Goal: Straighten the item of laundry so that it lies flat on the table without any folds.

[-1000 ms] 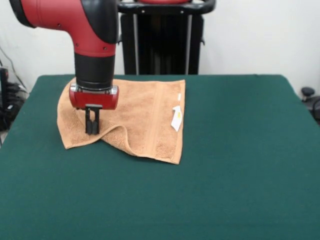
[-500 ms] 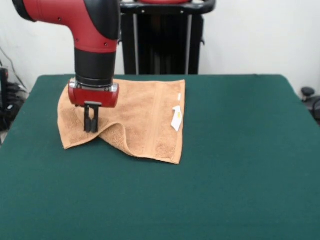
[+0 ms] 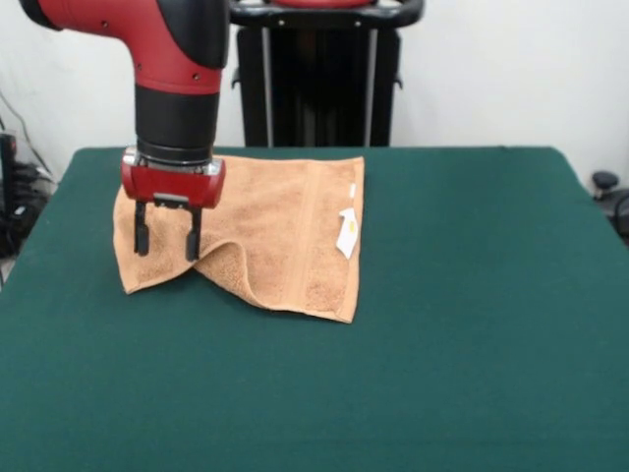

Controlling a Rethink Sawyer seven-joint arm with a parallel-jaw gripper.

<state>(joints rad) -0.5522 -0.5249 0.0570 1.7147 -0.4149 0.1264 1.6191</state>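
Near half of the table is bare green cover, nothing lying on it from 4 through 8 o'clock. The towel sits in the far-left quarter, approx 10–11 o'clock from table centre. Its near edge isn't flat: a fold bulges up along the 6 o'clock side, w/ the near-right corner pointing toward 5 o'clock. A woven border band runs near-to-far on its right part, and a white care tag hangs off the 3 o'clock edge. The gripper hangs over the towel's left part, at approx 9 o'clock from towel centre, jaws spread w/ nothing between them; tips are close to the cloth, can't tell if touching. The red-black arm blocks the towel's far-left corner. Behind the table, at 12 o'clock, a black stand against a white wall.
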